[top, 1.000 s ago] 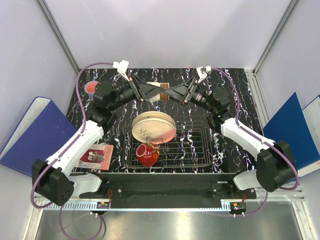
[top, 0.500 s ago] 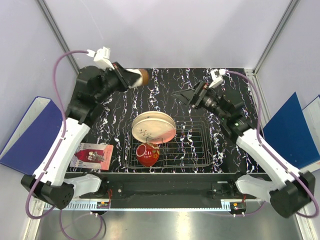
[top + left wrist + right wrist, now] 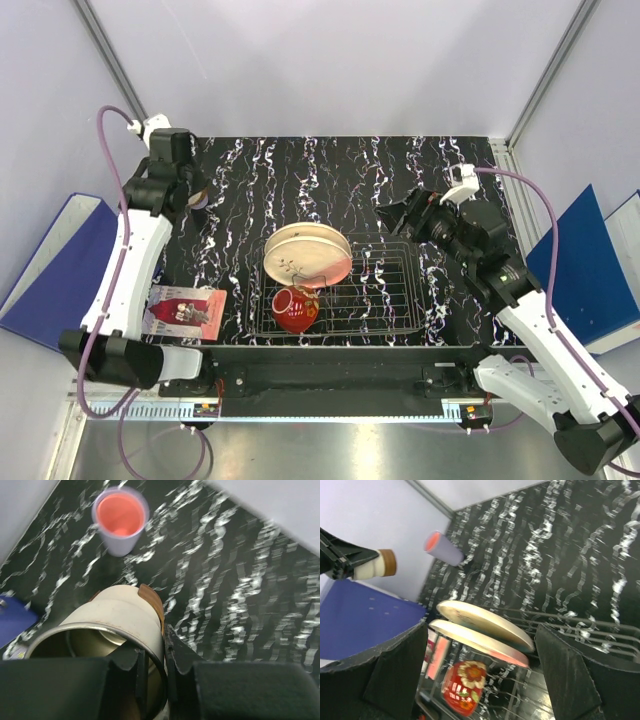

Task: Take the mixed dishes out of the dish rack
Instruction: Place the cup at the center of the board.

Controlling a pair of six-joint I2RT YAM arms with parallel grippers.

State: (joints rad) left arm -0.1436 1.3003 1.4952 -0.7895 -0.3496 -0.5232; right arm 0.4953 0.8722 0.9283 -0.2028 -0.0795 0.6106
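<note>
the wall of the small brown-cream cup (image 3: 120, 615) is pinched by the left hand (image 3: 152, 652), which is narrowed onto it, one finger seen inside the rim and the other outside. the cup is held over the far left corner of the surface (image 3: 330, 170), near the lilac tumbler (image 3: 120, 520), which is stood upright there and shows pink inside. the cup's long axis is set in line with the fingers: the open mouth is turned back toward the wrist and the brown base is pointed away, down toward the surface. the base is held well clear of the surface. the right hand (image 3: 398, 214) is spread wide and nothing is held in it; it is poised by the far right edge of the dish rack (image 3: 390, 295). the rack is placed at the near middle of the surface. two plates (image 3: 305, 255) are stood on edge in its left half, leaned together, a pink half showing on one. the red bowl-cup (image 3: 295, 310) is laid on its side in the rack's near left corner, just in front of the plates. the surface is black with white veining, and a red printed card (image 3: 190, 308) is laid near its near left corner. pale walls (image 3: 330, 60) are set around it, and blue binders (image 3: 60, 265) are seen beside it at left and right.
</note>
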